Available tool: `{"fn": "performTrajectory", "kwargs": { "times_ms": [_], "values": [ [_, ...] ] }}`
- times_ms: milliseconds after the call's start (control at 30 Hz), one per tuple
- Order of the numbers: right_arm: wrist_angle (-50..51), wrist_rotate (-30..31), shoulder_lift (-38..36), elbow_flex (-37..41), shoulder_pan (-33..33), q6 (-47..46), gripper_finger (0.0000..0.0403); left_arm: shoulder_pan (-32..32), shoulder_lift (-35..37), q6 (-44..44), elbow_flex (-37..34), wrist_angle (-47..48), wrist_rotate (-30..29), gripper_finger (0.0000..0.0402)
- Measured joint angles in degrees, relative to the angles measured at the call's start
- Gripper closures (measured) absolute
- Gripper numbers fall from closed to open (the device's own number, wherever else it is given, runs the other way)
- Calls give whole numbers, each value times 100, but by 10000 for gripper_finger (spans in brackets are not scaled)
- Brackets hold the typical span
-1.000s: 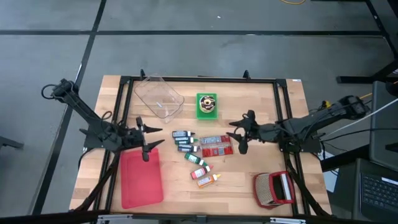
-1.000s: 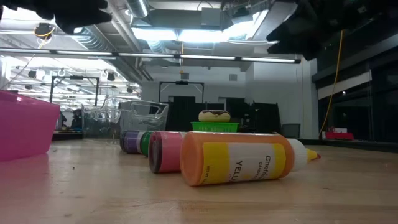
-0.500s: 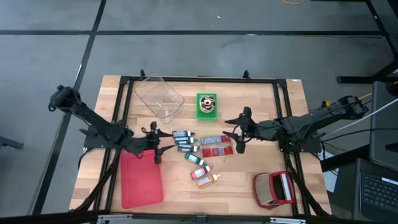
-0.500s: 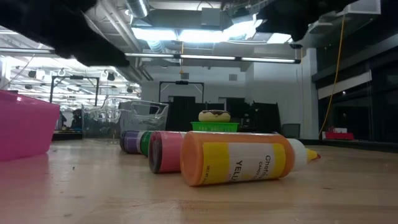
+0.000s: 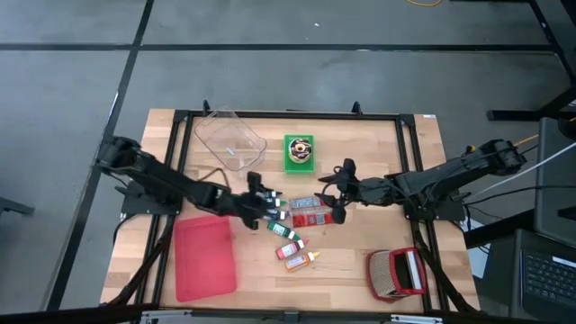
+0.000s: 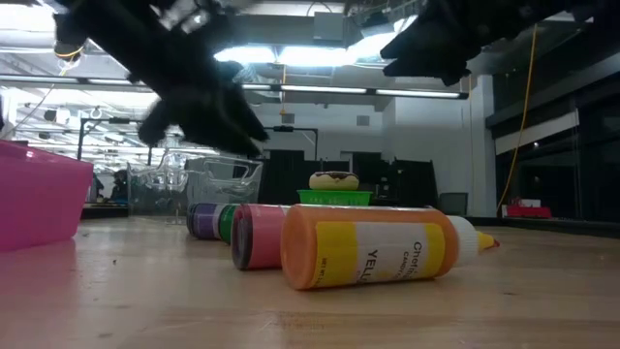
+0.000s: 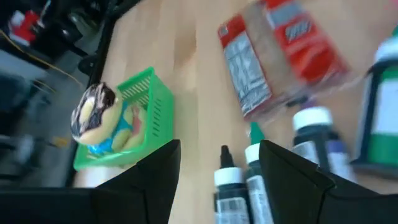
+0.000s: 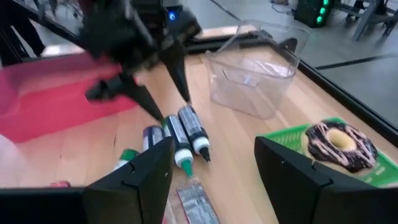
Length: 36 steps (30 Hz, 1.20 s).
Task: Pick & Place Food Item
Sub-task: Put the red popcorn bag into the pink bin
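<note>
Your left gripper (image 5: 263,200) has swung from above the pink tray (image 5: 203,261) to the bottles (image 5: 268,205), jaws wide, empty. One doughnut (image 5: 301,148) sits in the green basket (image 5: 301,163), beyond both grippers. Your right gripper (image 5: 336,192) hovers over two red packets (image 5: 312,210), spread wide, holding nothing.

The dark left arm (image 5: 171,184) reached from the table's left edge toward the middle, its two-finger left gripper (image 5: 262,200) pointing somewhat downward with the fingers (image 7: 149,180) spread apart and nothing between them. The dark right arm (image 5: 441,178) stretched in from the right edge, its two-finger right gripper (image 5: 340,191) also parted and apparently empty, though the overhead view was small. The two grippers faced each other, near but apart.
</note>
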<state>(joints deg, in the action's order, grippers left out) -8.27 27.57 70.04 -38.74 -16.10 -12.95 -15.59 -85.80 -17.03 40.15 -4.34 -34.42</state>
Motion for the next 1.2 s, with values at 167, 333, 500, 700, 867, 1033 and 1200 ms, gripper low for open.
{"fn": "performTrajectory", "kwargs": {
  "times_ms": [167, 333, 500, 700, 867, 1033, 1200],
  "values": [
    [-21, -63, 7, 0, 0, 11, 176, 164, -853, -846, 324, -89, -263, 188],
    [-25, -168, 7, 0, 0, 13, 176, 269, -1430, -1628, 522, -296, -353, 198],
    [-25, -211, 7, 0, 0, 37, 176, 263, -1709, -2195, 524, -748, -313, 214],
    [-25, -212, 7, 0, -2, 103, 176, 170, -1620, -2201, 519, -763, -196, 223],
    [-30, -210, 7, 0, 0, 145, 176, 86, -1519, -2190, 841, -467, -58, 221],
    [-60, -210, 7, 0, 0, 145, 176, 85, -1519, -2185, 1235, -337, 328, 220],
    [-60, -272, 7, 0, 0, 145, 176, 105, -1569, -1902, 1603, 542, 1084, 220]
  ]
}}
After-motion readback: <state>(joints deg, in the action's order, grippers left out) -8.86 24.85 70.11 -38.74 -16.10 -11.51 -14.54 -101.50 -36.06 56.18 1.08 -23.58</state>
